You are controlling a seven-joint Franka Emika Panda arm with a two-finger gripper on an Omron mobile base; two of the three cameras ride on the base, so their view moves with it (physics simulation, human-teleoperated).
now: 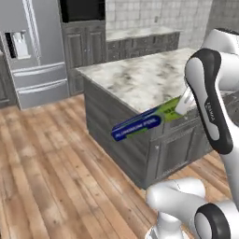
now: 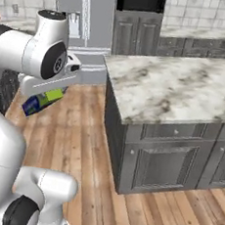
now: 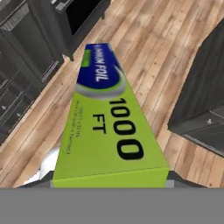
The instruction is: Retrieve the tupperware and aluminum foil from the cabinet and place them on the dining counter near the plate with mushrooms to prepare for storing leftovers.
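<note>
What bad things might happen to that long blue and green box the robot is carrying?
The gripper holds the aluminum foil by its green end alone, so the long blue end sticks out over the wooden floor; it might tip or slip and fall. It also hangs lower than the dining counter top, so it may bump the counter's side.

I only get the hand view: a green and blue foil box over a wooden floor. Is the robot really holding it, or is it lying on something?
Observer: It is held. In the left base view the fingers grip the foil box by its green end, up in the air.
Visitor: Where is it in the room?
Observer: Beside an island with a white marble top. In the right base view the box hangs off the island's side, over the floor, not over the top.
Visitor: Anything else back there?
Observer: A steel fridge stands at the far wall.
</note>
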